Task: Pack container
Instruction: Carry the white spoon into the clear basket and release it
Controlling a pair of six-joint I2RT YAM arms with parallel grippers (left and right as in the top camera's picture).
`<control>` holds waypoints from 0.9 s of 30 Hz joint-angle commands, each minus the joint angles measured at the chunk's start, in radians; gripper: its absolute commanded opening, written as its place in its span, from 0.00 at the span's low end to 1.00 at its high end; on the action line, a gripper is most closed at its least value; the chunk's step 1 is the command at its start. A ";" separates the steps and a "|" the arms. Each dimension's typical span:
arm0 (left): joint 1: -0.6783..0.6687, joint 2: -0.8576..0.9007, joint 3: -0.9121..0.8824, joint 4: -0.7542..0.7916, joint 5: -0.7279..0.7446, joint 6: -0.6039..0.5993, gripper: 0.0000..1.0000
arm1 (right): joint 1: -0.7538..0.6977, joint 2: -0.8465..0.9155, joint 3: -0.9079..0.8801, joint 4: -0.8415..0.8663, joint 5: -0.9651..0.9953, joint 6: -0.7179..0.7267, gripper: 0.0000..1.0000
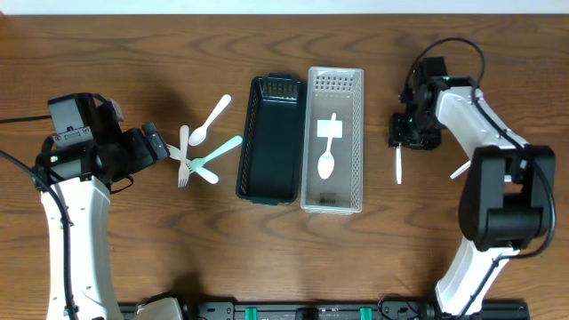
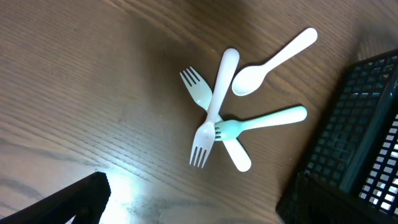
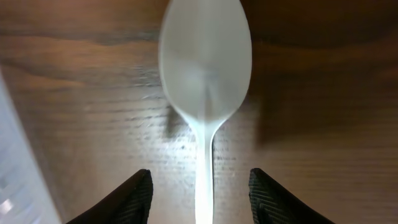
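Right gripper [image 3: 200,180] straddling spoon [image 3: 205,68] handle, jaws half-wide, gaps showing both sides, gripping nothing. Spoon lying flat on table [image 1: 107,53], just right of clear bin [image 1: 359,178]. Risk: thin handle sitting too low, fingertips scraping table, spoon slipping or pivoting, then clipping bin rim. Left gripper [image 1: 158,142] hanging wide, empty, well left of bin, beside cutlery pile [image 1: 197,153].

My left arm [image 1: 71,240] and right arm [image 1: 484,124] wear white shells over black joints, black cables [image 1: 464,43] looping off both
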 commanded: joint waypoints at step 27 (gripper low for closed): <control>0.005 -0.005 0.026 -0.003 -0.013 0.017 0.98 | 0.011 -0.057 0.055 -0.037 0.063 0.050 0.02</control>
